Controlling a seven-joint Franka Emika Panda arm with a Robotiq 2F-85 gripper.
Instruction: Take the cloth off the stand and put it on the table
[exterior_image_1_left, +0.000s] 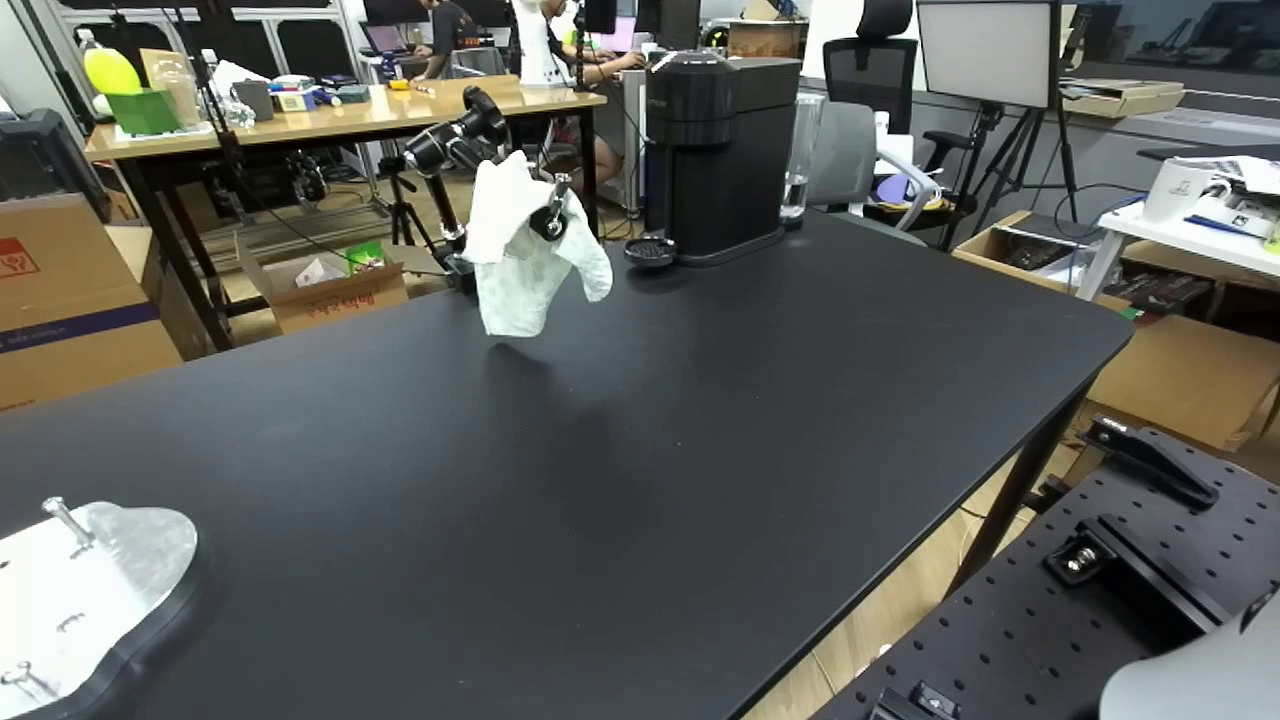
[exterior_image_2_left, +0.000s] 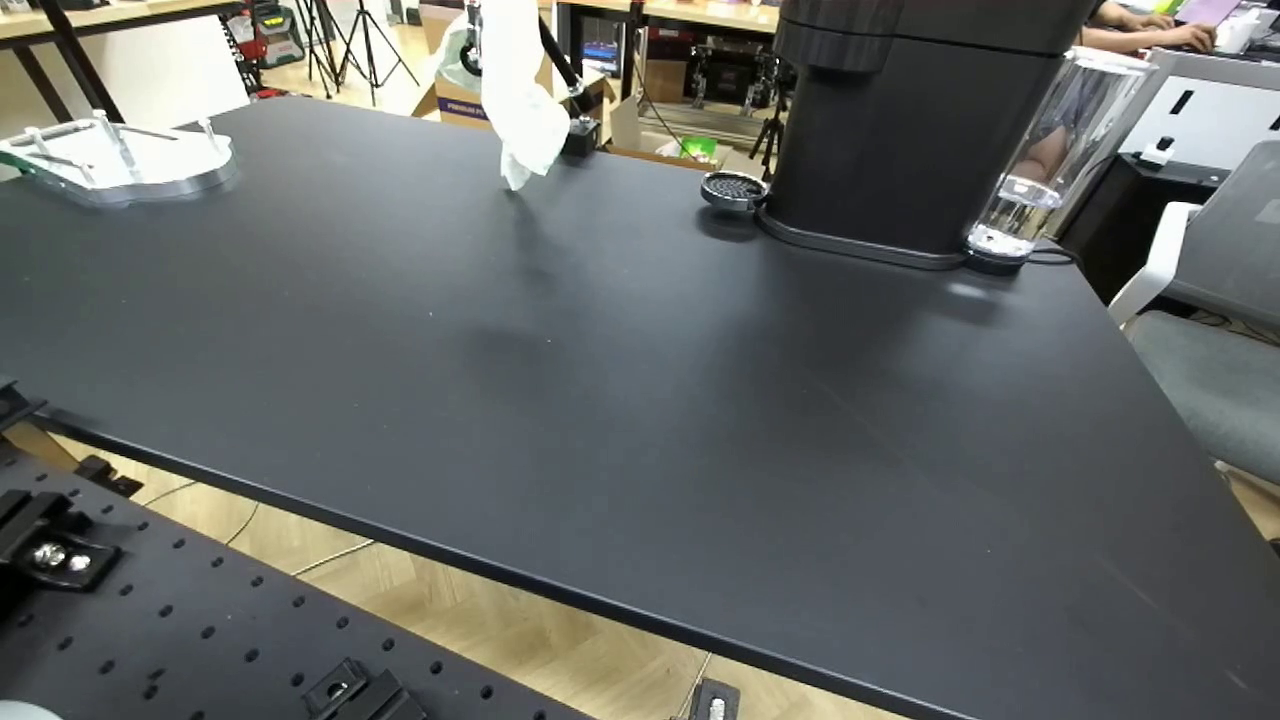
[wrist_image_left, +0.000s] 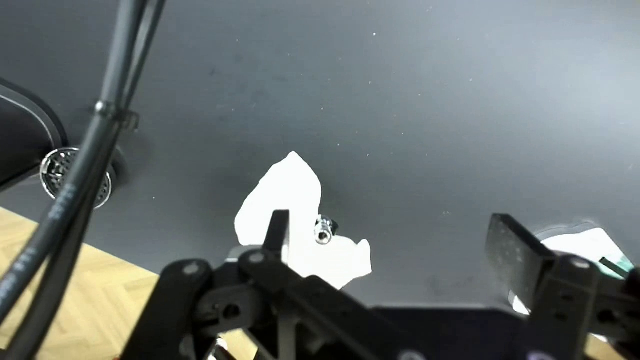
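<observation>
Cloth (exterior_image_1_left: 518, 275) hangs draped over the stand (exterior_image_1_left: 441, 200), at the edge of the table (exterior_image_1_left: 700, 480). In the wrist view our gripper (wrist_image_left: 389, 225) has its jaws spread wide, holding nothing. We judge the task at its outset, nothing taken off yet; grasping, lifting clear and setting down all remain. Whether the cloth's lowest tip touches the table we cannot tell.

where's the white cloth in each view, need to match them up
In an exterior view: the white cloth, above and left of centre.
In an exterior view: the white cloth, left of centre, cut by the top edge.
In the wrist view: the white cloth, slightly below and left of centre, partly hidden by the gripper.
Shared landmark: the round drip tray, right of the cloth in both exterior views, left of it in the wrist view.
</observation>
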